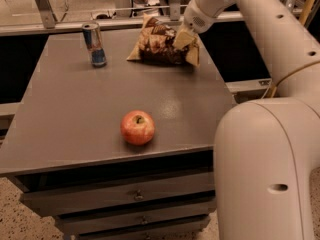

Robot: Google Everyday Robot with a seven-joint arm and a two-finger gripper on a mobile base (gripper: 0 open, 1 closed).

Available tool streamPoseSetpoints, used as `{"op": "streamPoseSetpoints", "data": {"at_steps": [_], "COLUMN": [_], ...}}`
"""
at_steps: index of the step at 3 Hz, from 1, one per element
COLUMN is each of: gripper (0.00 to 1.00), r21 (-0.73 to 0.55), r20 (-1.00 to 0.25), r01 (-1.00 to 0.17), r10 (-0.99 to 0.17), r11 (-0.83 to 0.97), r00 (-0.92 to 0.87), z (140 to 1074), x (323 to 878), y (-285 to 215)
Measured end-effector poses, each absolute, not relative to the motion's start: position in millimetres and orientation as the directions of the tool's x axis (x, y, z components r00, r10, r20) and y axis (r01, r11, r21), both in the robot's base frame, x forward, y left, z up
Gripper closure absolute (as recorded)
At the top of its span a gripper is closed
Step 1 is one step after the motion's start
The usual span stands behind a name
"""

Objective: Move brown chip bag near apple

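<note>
Camera view: the gripper [184, 38] sits at the right end of the brown chip bag [159, 48], on the far side of the table [75, 109]; how firm its hold is I cannot tell; the apple [137, 127] lies near, well apart; a thin pinch could let the crinkly bag slip.

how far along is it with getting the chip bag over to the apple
Early stage. Done: the approach, since the pincer is down at the right end of the brown chip bag. In hand: lifting the bag, though a firm grip cannot be confirmed. Left: the whole carry. The bag is at the far side of the table, right of the can, well apart from the apple near the front edge.
</note>
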State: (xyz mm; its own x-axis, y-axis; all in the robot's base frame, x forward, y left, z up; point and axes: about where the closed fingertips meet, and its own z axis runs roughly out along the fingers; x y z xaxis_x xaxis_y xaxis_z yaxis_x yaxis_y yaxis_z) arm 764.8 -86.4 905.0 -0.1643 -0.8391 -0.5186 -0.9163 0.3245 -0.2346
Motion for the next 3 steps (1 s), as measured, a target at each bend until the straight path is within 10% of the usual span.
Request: {"op": "streamPoseSetpoints", "data": {"at_steps": [3], "gripper": [1.00], "r21": [-0.260], "r20": [-0.717], "r01": [-0.855], "r10": [-0.682], "r11": [0.450], "r00": [-0.141], "z": [1009], "x": [711], "y": [-214]}}
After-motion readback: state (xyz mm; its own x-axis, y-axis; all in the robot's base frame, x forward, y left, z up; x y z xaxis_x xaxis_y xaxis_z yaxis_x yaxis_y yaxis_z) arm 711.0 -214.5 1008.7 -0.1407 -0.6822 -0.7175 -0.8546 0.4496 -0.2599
